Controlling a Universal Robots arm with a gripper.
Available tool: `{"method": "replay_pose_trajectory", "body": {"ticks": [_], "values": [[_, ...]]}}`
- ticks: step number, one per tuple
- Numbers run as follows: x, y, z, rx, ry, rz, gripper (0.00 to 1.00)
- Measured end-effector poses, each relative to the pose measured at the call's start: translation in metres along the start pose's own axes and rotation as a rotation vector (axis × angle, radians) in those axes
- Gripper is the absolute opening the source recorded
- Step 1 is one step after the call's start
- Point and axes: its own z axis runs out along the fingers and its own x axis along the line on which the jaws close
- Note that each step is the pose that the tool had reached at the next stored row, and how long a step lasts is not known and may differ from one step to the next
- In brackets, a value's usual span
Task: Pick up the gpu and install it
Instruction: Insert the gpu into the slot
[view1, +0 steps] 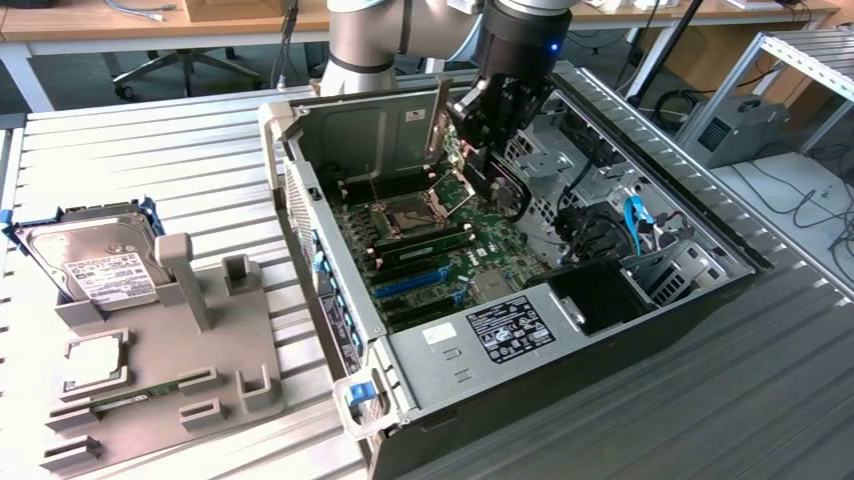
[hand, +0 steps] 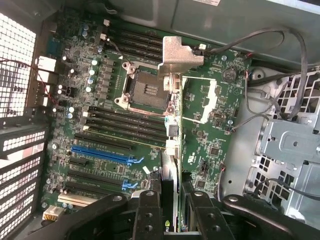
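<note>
Black two-finger gripper clamped on flat green-board, silver-bracketed gpu. Card edge-on between fingers, reaching ahead of fingertips over green motherboard, off to the side of blue slots.

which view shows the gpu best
The exterior view: it shows the gpu from the side, black fan shroud visible, held by the gripper over the motherboard. The wrist view sees the card edge-on, mostly its silver bracket.

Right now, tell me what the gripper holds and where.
The gpu, pinched across its flat faces by the gripper near the middle of its length.
</note>
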Motion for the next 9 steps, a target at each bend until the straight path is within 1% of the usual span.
{"method": "replay_pose_trajectory", "body": {"ticks": [9], "values": [[0.0000, 0.0000, 0.0000, -0.0006, -0.0005, -0.019, 0.26]]}}
